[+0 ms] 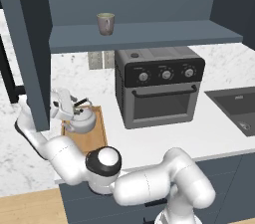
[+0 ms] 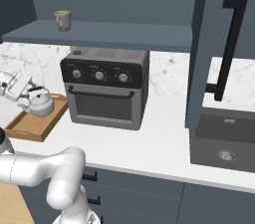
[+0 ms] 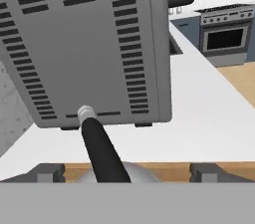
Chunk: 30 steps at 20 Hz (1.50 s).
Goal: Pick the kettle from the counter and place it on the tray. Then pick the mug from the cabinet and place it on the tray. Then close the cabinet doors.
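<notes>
The silver kettle (image 1: 80, 121) (image 2: 41, 105) sits upright on the wooden tray (image 1: 97, 136) (image 2: 29, 129) at the left end of the white marble counter (image 1: 199, 133). My gripper (image 1: 73, 104) (image 2: 29, 93) (image 3: 127, 172) is open just above the kettle. Its fingertips (image 3: 47, 172) stand wide on either side of the black arched handle (image 3: 102, 151) without touching it. The small grey-beige mug (image 1: 105, 23) (image 2: 63, 20) stands on the shelf of the slate-blue cabinet (image 1: 149, 34). Both cabinet doors are open: the left door (image 1: 27, 49) and the right door (image 2: 206, 44).
A black toaster oven (image 1: 159, 86) (image 2: 104, 86) (image 3: 84, 44) stands on the counter right of the tray, under the shelf. A dark sink (image 1: 236, 106) (image 2: 224, 143) lies further right. The open left door hangs close beside my hand.
</notes>
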Tool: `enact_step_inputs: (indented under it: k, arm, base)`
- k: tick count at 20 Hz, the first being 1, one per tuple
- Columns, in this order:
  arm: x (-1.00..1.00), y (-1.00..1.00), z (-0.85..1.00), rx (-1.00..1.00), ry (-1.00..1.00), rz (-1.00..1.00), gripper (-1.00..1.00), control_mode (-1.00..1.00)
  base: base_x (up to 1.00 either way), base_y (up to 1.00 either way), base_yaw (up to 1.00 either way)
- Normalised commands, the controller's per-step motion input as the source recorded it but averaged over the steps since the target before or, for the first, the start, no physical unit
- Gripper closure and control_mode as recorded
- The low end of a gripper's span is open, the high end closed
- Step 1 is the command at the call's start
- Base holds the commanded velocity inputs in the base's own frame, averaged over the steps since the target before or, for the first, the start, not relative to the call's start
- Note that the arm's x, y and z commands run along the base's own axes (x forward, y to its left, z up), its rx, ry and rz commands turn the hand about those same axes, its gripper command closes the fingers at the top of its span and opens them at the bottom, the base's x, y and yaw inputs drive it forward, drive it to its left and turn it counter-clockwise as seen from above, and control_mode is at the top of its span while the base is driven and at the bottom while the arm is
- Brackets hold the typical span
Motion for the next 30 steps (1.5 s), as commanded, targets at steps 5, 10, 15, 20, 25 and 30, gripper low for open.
enact_step_inputs:
  k: [5, 10, 15, 20, 25, 30]
  arm:
    - [0.0, 0.0, 0.0, 0.0, -0.05, 0.1, -1.0, -1.0]
    - [-0.01, 0.0, 0.06, 0.0, -0.06, 0.06, -1.0, -1.0]
    - [-0.13, 0.01, 0.08, -0.01, -0.11, 0.04, -1.0, -1.0]
    - [-0.23, 0.0, 0.12, -0.01, -0.12, 0.01, -1.0, -1.0]
    - [-0.19, 0.0, 0.05, -0.02, -0.09, 0.0, -1.0, -1.0]
    - [-0.19, -0.02, 0.08, -0.01, -0.03, 0.01, -1.0, -1.0]
  base:
    - [0.0, 0.0, 0.0]
    - [0.0, 0.0, 0.0]
    - [0.0, 0.0, 0.0]
    - [0.0, 0.0, 0.0]
    - [0.0, 0.0, 0.0]
    - [0.0, 0.0, 0.0]
